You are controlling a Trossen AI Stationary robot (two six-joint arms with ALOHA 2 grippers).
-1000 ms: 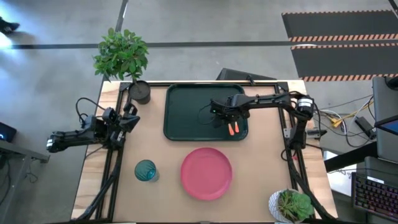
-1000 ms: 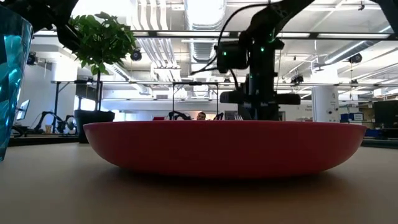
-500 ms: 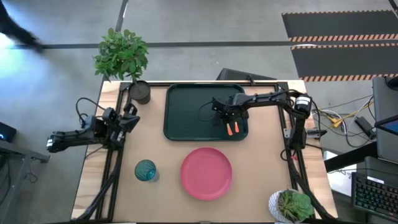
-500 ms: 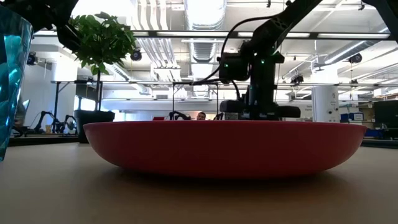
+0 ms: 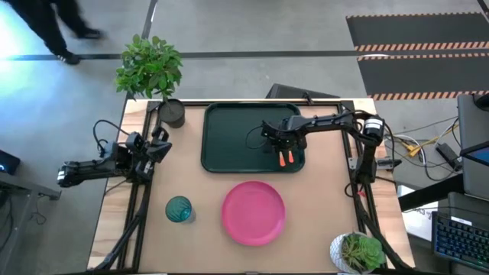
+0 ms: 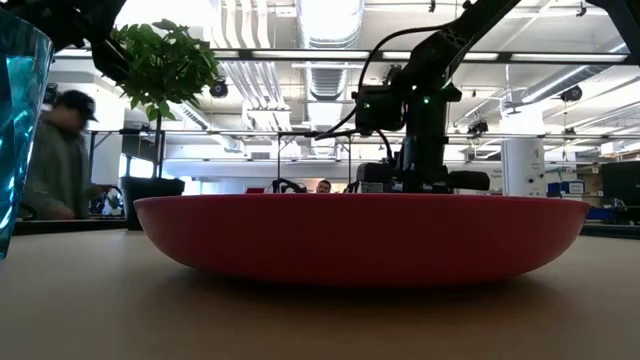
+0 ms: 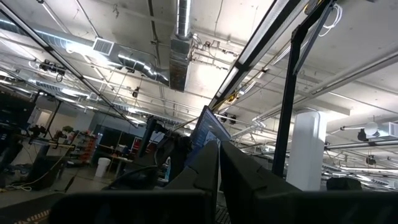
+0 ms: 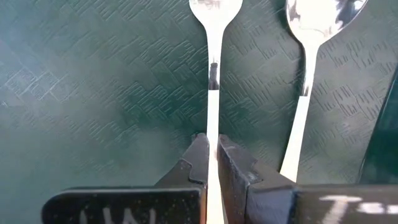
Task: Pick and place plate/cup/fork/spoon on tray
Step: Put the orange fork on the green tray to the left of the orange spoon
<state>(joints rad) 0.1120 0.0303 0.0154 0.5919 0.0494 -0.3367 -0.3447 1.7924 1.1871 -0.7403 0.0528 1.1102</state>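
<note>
My right gripper [image 5: 280, 145] hangs over the right part of the dark green tray [image 5: 229, 137], shut on the fork [image 8: 212, 74]. The spoon [image 8: 311, 56] lies flat on the tray just right of the fork, bowl toward the far edge. Both orange handles [image 5: 286, 159] point toward the near edge. The pink plate [image 5: 254, 212] and the teal cup [image 5: 179, 208] stand on the table in front of the tray. My left gripper [image 5: 162, 147] waits at the table's left edge, shut, pointing upward into the room [image 7: 219, 168]. My right gripper pinches the fork's handle between its two fingers [image 8: 198, 155], behind the head. The fingers come from above, pointing steeply down, one on each side of the handle. The fork lies about level, head toward the far edge; I cannot tell whether it touches the tray.
A dark pot with a leafy plant [image 5: 173, 113] stands at the far left corner, and a small plant in a white pot [image 5: 357, 252] at the near right corner. The tray's right rim [image 8: 380, 124] runs close beside the spoon. A person [image 6: 55, 150] walks past beyond the table.
My right gripper has sunk toward the tray with the fork and rolled a little about its own axis; in the low view it has dropped closer to the plate's rim line. The fork stays in its hold. A person has walked into view behind the table.
</note>
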